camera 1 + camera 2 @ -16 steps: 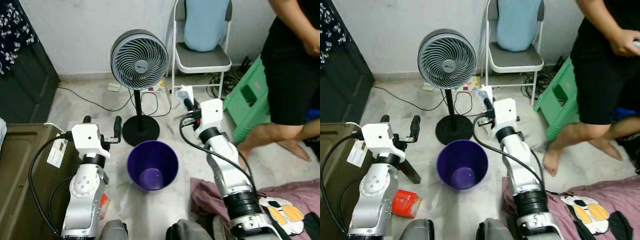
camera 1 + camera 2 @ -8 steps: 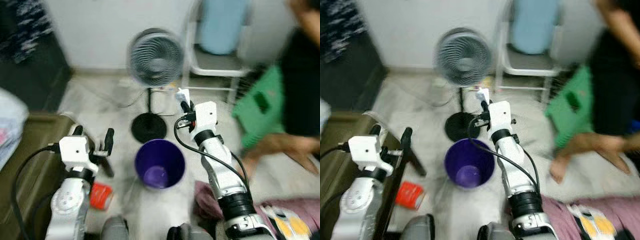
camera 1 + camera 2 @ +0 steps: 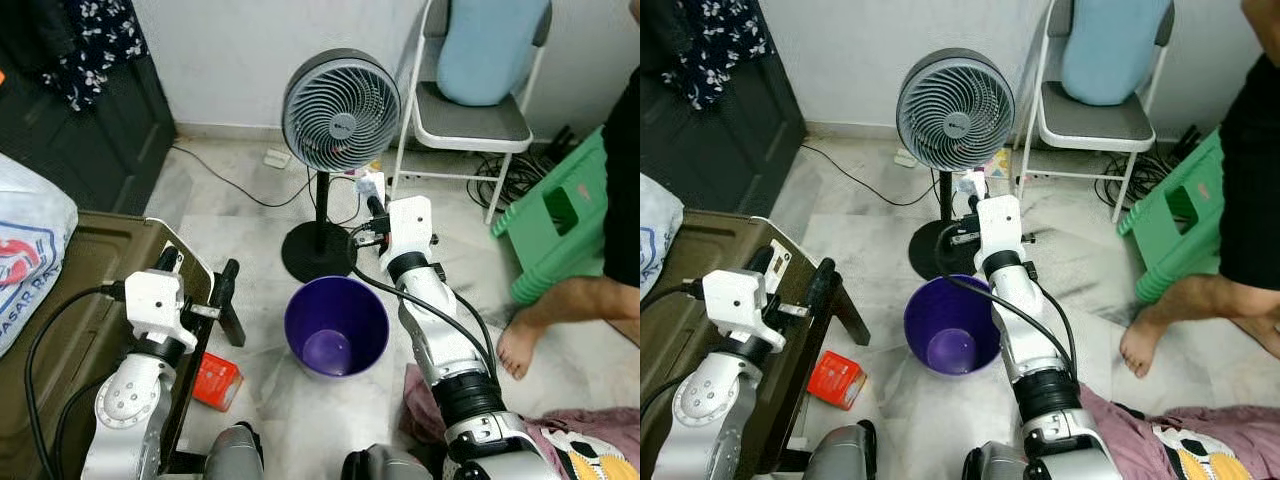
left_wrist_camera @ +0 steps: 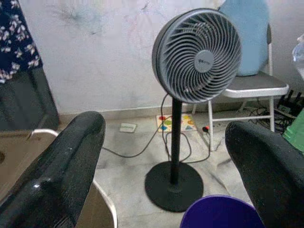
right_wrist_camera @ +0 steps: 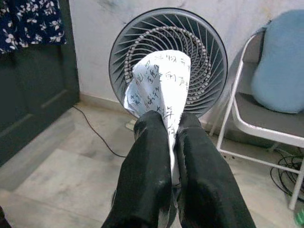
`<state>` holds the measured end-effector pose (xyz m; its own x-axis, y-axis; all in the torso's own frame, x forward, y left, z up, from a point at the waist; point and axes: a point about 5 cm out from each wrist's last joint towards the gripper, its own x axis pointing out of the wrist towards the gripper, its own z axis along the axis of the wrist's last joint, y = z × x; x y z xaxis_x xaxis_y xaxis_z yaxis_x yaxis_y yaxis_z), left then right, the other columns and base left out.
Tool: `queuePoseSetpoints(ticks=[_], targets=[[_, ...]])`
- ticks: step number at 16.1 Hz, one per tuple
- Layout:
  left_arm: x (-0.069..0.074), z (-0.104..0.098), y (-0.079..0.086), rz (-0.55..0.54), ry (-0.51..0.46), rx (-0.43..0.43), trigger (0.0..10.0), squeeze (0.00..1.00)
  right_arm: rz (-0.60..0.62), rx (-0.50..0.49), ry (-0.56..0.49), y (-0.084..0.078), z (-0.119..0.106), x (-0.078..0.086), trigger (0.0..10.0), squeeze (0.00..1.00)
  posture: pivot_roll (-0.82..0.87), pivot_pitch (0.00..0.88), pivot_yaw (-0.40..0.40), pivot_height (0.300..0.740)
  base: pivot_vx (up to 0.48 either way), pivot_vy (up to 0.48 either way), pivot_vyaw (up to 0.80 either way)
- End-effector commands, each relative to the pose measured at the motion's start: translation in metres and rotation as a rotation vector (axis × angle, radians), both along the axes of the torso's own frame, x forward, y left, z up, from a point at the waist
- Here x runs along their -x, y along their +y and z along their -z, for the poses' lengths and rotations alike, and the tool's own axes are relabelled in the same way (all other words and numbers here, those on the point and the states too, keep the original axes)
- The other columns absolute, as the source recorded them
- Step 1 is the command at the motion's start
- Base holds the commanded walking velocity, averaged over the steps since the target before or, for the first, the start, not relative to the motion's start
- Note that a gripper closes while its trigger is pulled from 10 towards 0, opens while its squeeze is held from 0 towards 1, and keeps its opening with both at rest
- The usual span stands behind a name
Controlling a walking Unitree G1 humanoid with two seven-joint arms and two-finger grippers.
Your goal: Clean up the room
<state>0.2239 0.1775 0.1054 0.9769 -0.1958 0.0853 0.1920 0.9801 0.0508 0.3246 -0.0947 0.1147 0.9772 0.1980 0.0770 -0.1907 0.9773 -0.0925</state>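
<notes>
A purple bin (image 3: 336, 325) stands open on the marble floor between my two arms, with nothing visible inside. My right gripper (image 3: 372, 203) is held above the bin's far rim, in front of the fan pole. It is shut on a crumpled white paper (image 5: 159, 85) with handwriting on it; the paper (image 3: 370, 184) sticks up past the fingertips (image 5: 151, 124). My left gripper (image 3: 198, 268) is open and holds nothing, left of the bin, over the edge of a brown case (image 3: 60, 300). A small red box (image 3: 217, 381) lies on the floor beside that case.
A grey pedestal fan (image 3: 340, 108) stands just behind the bin, its cord trailing left. A folding chair (image 3: 470, 118) with a blue cushion and a green stool (image 3: 560, 215) stand at the back right. A person's bare leg (image 3: 565, 305) is at right. Pink cloth (image 3: 560, 445) lies bottom right.
The camera has swung, so the whole scene sits further right and the case and a printed bag show at left. The right gripper still holds the paper over the bin.
</notes>
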Motion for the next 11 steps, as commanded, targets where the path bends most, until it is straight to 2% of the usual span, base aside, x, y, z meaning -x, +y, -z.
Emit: queuePoseSetpoints(ticks=[1, 2, 3, 5, 7, 9, 11], targets=[[0.000, -0.006, 0.000, 0.008, -0.029, -0.010, 10.0, 0.00, 0.013, -0.003, -0.006, 0.000, -0.002, -0.003, 10.0, 0.00, 0.05, 0.108, -0.025, 0.740, 0.000, 0.000, 0.00], [-0.001, -0.006, 0.000, 0.007, -0.032, -0.009, 10.0, 0.00, 0.015, 0.056, -0.016, 0.001, -0.002, -0.004, 10.0, 0.00, 0.05, 0.109, -0.025, 0.740, 0.000, 0.000, 0.80], [-0.001, -0.006, 0.000, 0.007, -0.032, -0.009, 10.0, 0.00, 0.013, 0.059, -0.018, 0.002, -0.002, -0.004, 10.0, 0.00, 0.05, 0.109, -0.025, 0.740, 0.000, 0.000, 0.80], [-0.003, -0.007, -0.003, 0.012, -0.035, -0.005, 10.0, 0.00, 0.020, 0.028, -0.014, 0.005, -0.003, -0.006, 10.0, 0.00, 0.04, 0.107, -0.025, 0.740, 0.000, 0.000, 0.80], [-0.003, -0.009, -0.009, 0.058, -0.034, 0.030, 10.0, 0.00, 0.043, -0.008, 0.005, 0.003, -0.001, -0.006, 10.0, 0.00, 0.04, 0.106, -0.030, 0.740, 0.000, 0.000, 0.00], [-0.004, -0.013, -0.020, 0.146, -0.045, 0.013, 10.0, 0.00, 0.160, 0.048, 0.072, -0.013, 0.010, -0.008, 10.0, 0.00, 0.04, 0.108, -0.034, 0.740, 0.000, 0.000, 0.00], [-0.005, -0.017, -0.024, 0.179, -0.062, -0.001, 10.0, 0.00, 0.238, 0.049, 0.144, -0.026, 0.022, -0.006, 10.0, 0.00, 0.04, 0.112, -0.032, 0.740, 0.000, 0.000, 0.00]])
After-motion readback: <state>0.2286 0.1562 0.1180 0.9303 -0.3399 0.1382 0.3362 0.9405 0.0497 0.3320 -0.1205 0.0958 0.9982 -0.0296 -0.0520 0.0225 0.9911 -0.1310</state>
